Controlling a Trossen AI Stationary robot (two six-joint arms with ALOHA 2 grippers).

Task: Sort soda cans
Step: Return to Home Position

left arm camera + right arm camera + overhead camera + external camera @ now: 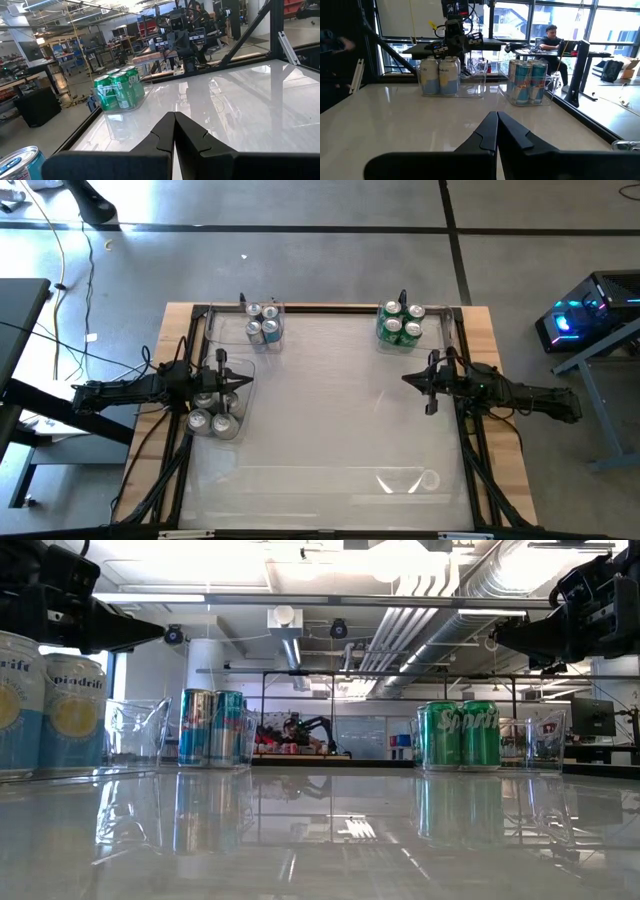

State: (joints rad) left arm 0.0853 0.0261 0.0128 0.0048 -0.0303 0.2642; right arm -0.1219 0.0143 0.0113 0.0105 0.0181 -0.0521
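Though apart, four green cans (pixel 400 324), four blue cans (pixel 262 322), four blue-white cans (pixel 200 420).

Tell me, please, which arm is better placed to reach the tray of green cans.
The right. The right gripper hangs close to the green cans on its own side; the left gripper hangs above the pale blue cans on the opposite side. Both grippers are shut and empty.

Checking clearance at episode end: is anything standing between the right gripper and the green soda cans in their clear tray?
Nothing visible but the clear plastic tray's own wall: only bare white tabletop lies between the right gripper, fingers shut, and the green metal soda cans.
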